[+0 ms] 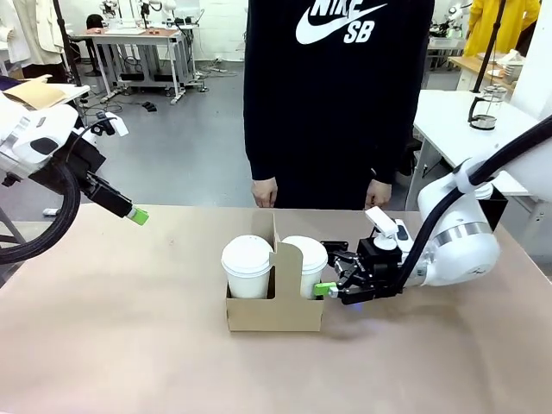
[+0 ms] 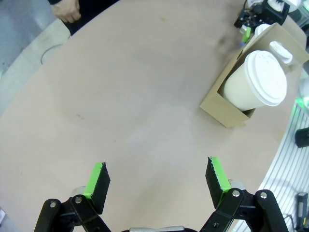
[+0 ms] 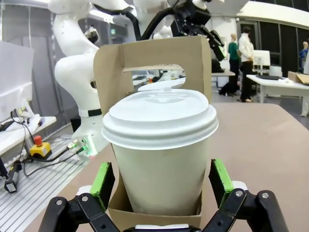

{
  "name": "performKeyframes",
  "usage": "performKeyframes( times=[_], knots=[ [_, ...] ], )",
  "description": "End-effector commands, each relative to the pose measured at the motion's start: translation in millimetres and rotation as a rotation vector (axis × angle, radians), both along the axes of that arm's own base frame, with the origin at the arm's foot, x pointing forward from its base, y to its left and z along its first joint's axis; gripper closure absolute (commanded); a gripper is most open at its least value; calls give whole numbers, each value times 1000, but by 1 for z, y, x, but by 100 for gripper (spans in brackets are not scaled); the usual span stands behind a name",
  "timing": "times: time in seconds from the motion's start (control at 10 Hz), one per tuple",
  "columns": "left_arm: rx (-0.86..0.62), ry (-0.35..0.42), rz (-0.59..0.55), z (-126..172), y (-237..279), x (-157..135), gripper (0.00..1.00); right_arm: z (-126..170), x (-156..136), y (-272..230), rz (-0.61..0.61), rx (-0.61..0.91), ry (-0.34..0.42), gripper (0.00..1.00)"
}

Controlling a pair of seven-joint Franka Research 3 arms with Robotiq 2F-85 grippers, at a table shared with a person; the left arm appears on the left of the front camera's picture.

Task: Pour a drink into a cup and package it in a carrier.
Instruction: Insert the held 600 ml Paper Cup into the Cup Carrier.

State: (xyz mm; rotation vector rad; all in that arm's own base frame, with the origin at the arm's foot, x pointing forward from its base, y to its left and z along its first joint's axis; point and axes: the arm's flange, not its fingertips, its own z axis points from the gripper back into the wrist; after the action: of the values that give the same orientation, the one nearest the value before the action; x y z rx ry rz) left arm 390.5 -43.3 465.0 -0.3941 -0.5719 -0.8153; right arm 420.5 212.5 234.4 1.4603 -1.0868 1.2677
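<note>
A brown cardboard carrier [image 1: 274, 312] stands mid-table with two white lidded paper cups in its slots, one left [image 1: 247, 267] and one right [image 1: 304, 259] of the handle divider. My right gripper [image 1: 330, 269] is open beside the right cup. In the right wrist view its green pads [image 3: 103, 179] flank that cup [image 3: 159, 145] with a gap on each side, the carrier's handle [image 3: 154, 53] rising behind. My left gripper [image 1: 138, 216] hangs open above the table's left side; its view [image 2: 157, 179] shows bare table, with the carrier [image 2: 227, 104] farther off. The drink is hidden under the lids.
A person in a black hoodie stands at the far edge, hands [image 1: 265, 191] hanging down. A glass carafe [image 1: 483, 108] sits on a white side table at the back right. The brown tabletop [image 1: 129, 328] is bare to the left and in front of the carrier.
</note>
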Motion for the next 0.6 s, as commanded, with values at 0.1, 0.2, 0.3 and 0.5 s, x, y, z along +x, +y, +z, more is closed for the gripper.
performKeyframes(
  times=[0.1,0.2,0.3,0.5],
  knots=[
    [-14,10,6,1,-1,0,0,30,-10,-29,-53,-57,3,0],
    [-14,10,6,1,-1,0,0,35,-13,-42,-88,-95,34,0],
    [-14,10,6,1,-1,0,0,42,-17,-62,-136,-143,59,0],
    [-14,10,6,1,-1,0,0,66,-40,-113,-301,-261,151,0]
  ],
)
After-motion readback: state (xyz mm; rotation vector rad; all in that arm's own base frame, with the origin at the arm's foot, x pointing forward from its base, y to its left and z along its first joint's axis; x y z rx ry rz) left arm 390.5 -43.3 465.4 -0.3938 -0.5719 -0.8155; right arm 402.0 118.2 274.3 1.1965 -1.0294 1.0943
